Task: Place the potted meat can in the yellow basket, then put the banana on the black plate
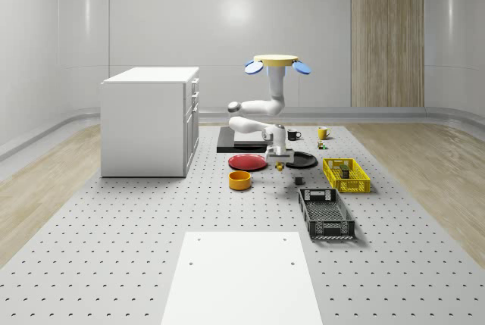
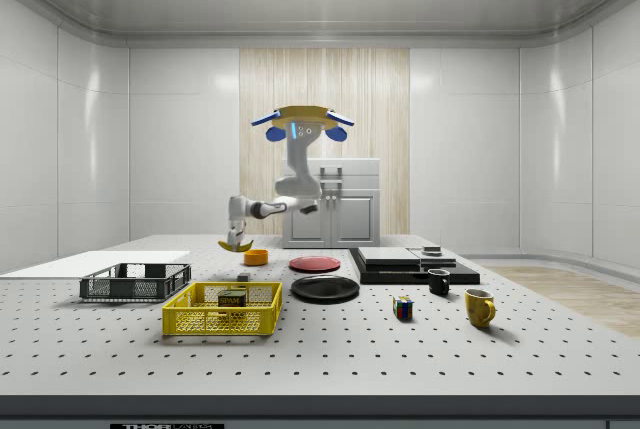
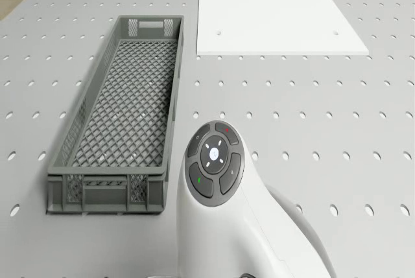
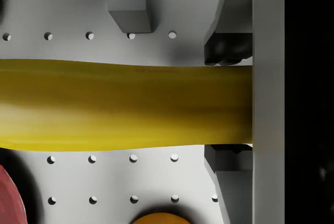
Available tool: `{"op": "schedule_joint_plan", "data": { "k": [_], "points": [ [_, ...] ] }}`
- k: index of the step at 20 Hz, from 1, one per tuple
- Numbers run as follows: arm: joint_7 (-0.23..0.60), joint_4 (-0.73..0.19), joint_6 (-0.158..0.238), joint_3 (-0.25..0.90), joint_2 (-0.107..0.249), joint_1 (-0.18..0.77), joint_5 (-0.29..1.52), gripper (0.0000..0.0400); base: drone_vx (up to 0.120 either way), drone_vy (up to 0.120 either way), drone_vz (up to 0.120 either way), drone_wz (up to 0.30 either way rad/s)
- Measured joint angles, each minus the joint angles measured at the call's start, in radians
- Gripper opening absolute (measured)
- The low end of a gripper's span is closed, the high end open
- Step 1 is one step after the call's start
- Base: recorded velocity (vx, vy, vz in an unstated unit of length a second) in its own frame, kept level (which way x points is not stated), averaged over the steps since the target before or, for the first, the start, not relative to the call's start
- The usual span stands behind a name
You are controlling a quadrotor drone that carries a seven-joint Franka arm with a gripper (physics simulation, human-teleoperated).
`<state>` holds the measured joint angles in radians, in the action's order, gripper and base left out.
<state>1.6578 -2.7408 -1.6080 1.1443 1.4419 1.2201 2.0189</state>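
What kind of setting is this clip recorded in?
Most likely a simulated robotics lab: a perforated table like an optical breadboard, plain panelled walls, and test items laid out, such as the yellow basket, the black plate and a white cabinet.

Yellow disc drone (image 1: pixel 275 58) with blue rotors, glossy white jointed arm (image 1: pixel 261 109) — round button panel (image 3: pixel 214 159)

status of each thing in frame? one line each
Drone: hovering above the table.
Gripper: shut on the banana, held off the table.
Banana: gripped, in the air.
Meat can: upright in the yellow basket.
Black plate: bare.
Grey crate: holds nothing.
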Motion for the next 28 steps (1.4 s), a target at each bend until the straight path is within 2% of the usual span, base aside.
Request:
{"op": "schedule_joint_plan", "data": {
  "k": [28],
  "points": [
    [0.004, -0.001, -0.005, 0.004, 0.007, 0.003, -0.007, 0.0201, -0.120, 0.117, 0.000, 0.000]
  ]
}}
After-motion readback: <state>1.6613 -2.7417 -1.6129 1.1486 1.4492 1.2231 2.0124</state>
